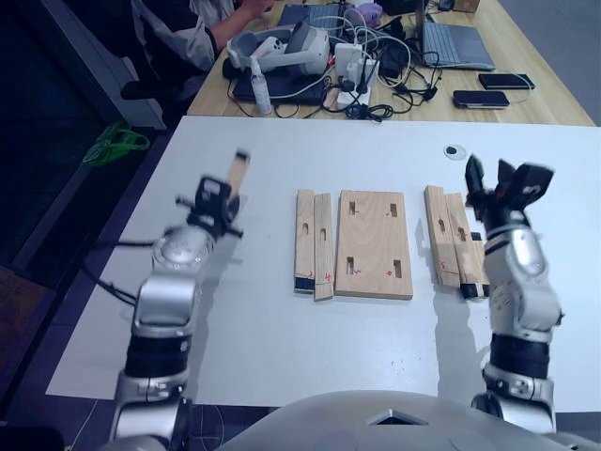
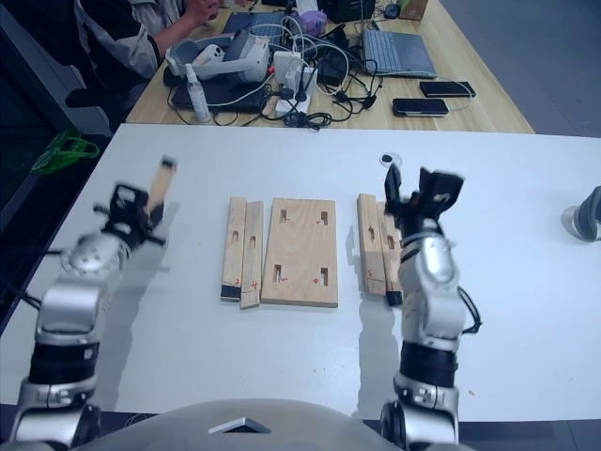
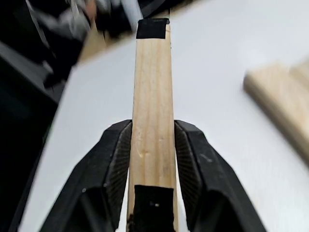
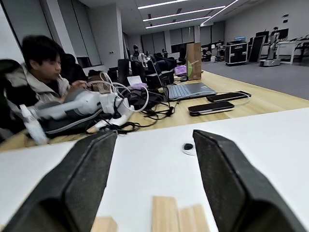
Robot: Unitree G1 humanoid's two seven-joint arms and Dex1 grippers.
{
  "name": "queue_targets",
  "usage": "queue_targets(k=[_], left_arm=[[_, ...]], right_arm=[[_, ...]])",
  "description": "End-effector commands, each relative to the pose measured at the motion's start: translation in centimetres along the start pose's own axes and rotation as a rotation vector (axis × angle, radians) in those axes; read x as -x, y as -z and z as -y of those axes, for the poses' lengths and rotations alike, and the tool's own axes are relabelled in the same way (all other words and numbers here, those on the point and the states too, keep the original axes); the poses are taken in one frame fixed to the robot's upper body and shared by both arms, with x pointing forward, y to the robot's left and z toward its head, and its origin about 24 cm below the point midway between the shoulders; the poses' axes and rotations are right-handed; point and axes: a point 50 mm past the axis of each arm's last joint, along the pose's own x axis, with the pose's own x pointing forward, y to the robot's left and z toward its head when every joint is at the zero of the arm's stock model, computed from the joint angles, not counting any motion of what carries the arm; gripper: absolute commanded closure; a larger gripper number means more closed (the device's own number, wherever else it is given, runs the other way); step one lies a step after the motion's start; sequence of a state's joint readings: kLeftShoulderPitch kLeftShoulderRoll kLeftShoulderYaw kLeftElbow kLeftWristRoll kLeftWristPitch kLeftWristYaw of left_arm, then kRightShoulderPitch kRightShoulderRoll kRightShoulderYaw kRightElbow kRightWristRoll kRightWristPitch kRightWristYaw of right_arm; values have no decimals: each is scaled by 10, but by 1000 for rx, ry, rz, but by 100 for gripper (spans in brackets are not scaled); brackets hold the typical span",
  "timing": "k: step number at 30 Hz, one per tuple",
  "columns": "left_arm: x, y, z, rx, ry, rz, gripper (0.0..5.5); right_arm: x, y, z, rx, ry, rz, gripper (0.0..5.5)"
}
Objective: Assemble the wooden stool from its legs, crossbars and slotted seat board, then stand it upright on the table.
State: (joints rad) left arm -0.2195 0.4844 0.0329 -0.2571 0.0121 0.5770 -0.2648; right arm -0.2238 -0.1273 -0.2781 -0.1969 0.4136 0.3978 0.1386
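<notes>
- On the white table (image 1: pixel 282 357), the slotted seat board (image 1: pixel 374 243) lies flat in the middle with four slots showing. A left pair of wooden pieces (image 1: pixel 314 246) lies just beside its left edge, the two touching along their length.
- Near the board's right edge lie three wooden pieces (image 1: pixel 445 240). The right forearm covers part of the outer piece, so its near end is hard to follow beyond one black-tipped corner.
- The left gripper (image 1: pixel 218 205) hangs above the table's left part, well apart from the board. It pinches a single wooden bar (image 1: pixel 238 177) that tilts up and away, and the bar is blurred in the head views.
- The left wrist view makes the grip plain: both ribbed pads (image 3: pixel 118 164) press the bar's sides and black tape wraps its far end. A dark patch at the near end could be tape or gripper, and I cannot tell which.
- The right gripper (image 1: pixel 498 183) hovers over the far ends of the right-hand pieces, its fingers spread wide and not touching the wood.
- Between those fingers (image 4: pixel 79 183), the right wrist view shows two cut-off wooden ends, with a small round disc (image 4: pixel 188 146) on the table beyond. The head views show the disc as a faint ring.
</notes>
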Motion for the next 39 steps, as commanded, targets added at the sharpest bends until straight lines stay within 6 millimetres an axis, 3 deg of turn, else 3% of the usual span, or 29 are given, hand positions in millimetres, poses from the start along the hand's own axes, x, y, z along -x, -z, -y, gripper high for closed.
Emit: queue_targets(k=[1,4,7,13,18,24,32,39], left_arm=[[-11,-59,14,-88,244,311,420],[-12,-85,37,-113,384,412,420],[-13,-102,56,-114,428,471,420],[-4,-113,87,-88,515,530,420],[2,-111,92,-88,547,529,420],[3,-107,92,-101,552,523,420],[9,-108,103,-104,615,553,420],[9,-107,99,-118,610,558,420]], right_arm=[[-16,-40,-25,-203,-334,-3,255],[-15,-51,-53,-278,-509,-27,255],[-10,-46,-82,-346,-590,-64,255],[4,-29,-111,-462,-630,-134,255],[-5,-34,-105,-486,-584,-106,255],[-6,-46,-95,-559,-623,-63,356],[3,-39,-97,-573,-691,-133,488],[-2,-32,-84,-433,-636,-177,510]])
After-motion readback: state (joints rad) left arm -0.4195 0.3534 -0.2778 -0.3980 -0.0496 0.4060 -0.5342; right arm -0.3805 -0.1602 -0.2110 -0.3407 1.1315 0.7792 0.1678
